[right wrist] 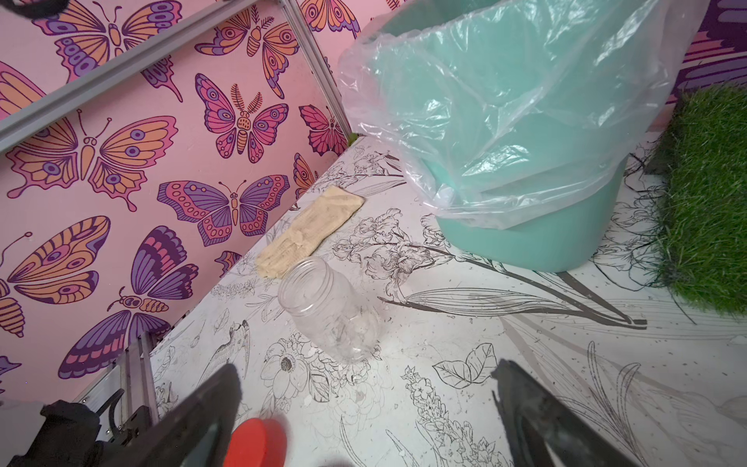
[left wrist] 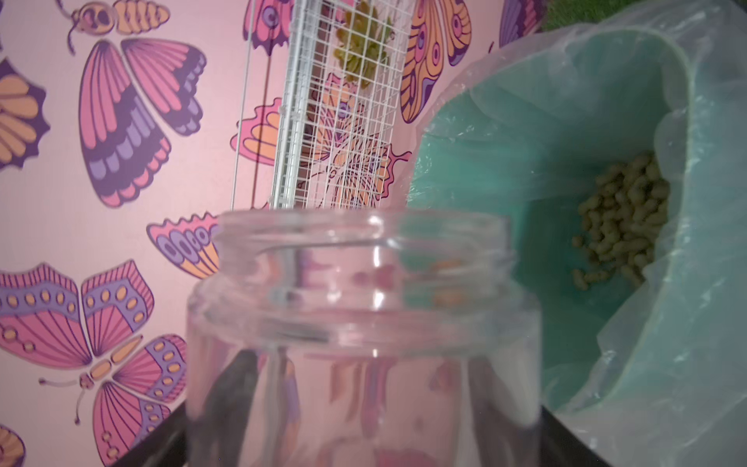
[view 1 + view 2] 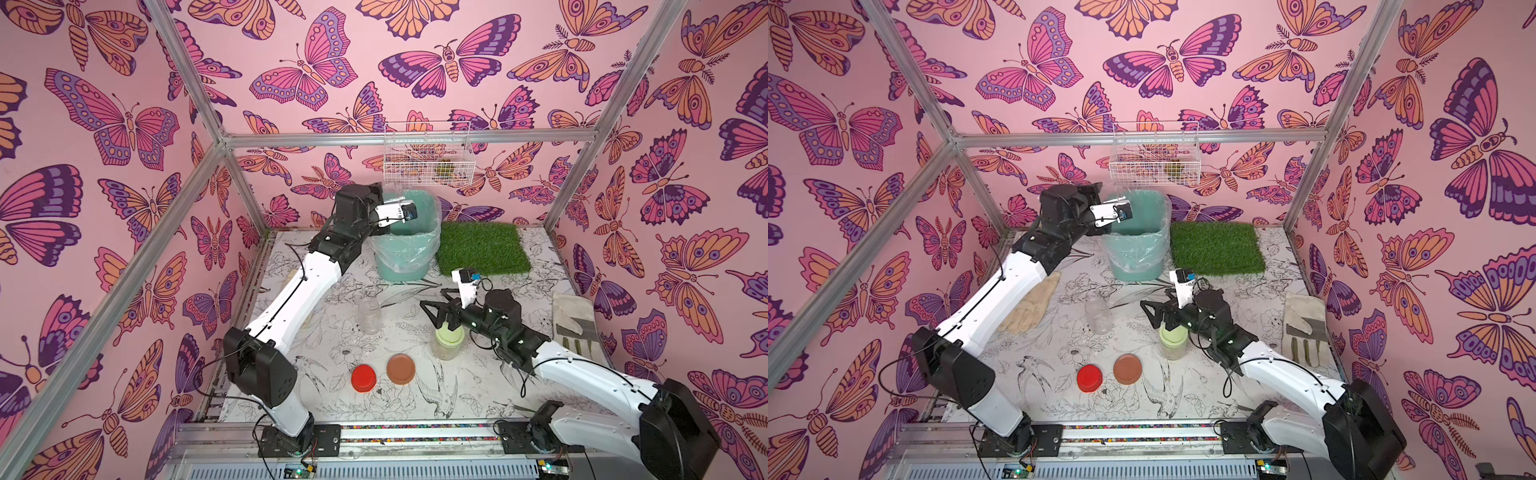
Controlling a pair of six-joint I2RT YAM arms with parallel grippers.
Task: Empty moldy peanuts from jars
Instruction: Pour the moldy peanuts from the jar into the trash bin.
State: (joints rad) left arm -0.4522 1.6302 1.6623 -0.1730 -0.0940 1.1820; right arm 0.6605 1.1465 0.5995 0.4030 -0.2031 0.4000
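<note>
While the red lid (image 3: 363, 377) and the brown lid (image 3: 401, 369) lie loose side by side near the front of the counter (image 3: 478, 390), both top views show the left arm (image 3: 299, 291) stretched back to the rim of the teal bin (image 3: 409, 272), an empty lidless jar (image 3: 369, 316) standing between the arms, and the third jar (image 3: 445, 345), green lid (image 3: 449, 332) on and pale moldy peanuts (image 3: 444, 353) inside; the right jaws hang above and just beyond it, spread wide with nothing between them. In the left wrist view the left jaws grip a clear jar (image 2: 364, 323) by its body; it looks empty, its open mouth seems to point at the wall (image 2: 81, 222) next to the bin, and a heap of peanuts (image 2: 624, 218) lies at the bottom of the liner (image 2: 687, 323). In the right wrist view the open right jaws frame bare counter, with the lidless jar and the bin beyond. My reading: the second jar's pour is finished and one jar is left to do. Next the held jar needs setting down upright, clear of the lids; then the green lid calls for one arm to clamp the body while the other twists it off
</note>
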